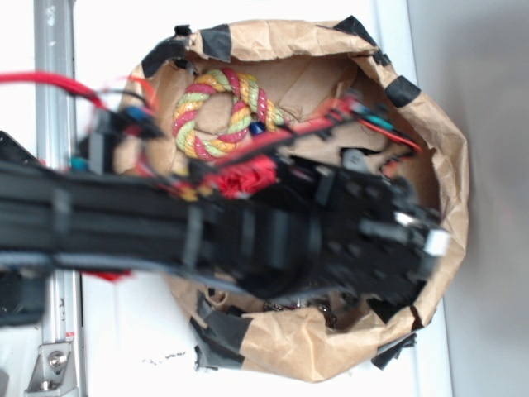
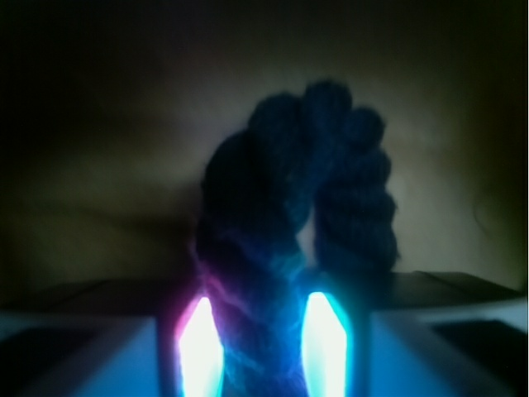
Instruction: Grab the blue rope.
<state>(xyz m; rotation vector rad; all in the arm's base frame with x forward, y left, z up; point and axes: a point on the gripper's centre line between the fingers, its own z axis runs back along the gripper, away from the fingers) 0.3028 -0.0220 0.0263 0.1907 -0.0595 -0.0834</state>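
In the wrist view the blue rope (image 2: pixel 289 215), dark navy and thickly twisted, bends into a hook shape right in front of the camera. One strand of it runs down between the two glowing pads (image 2: pixel 201 347) of my gripper (image 2: pixel 263 347), which is shut on it. In the exterior view the black arm reaches from the left into a brown paper bag (image 1: pixel 430 141) and covers the gripper and the blue rope; only a small shiny blue bit (image 1: pixel 258 129) shows by the arm's top edge.
A red-yellow-green twisted rope (image 1: pixel 216 114) lies coiled at the back left of the bag. Black tape patches (image 1: pixel 216 41) sit along the bag's rim. A metal rail (image 1: pixel 56 50) runs along the left. Some small dark metal pieces (image 1: pixel 326 313) lie near the bag's front.
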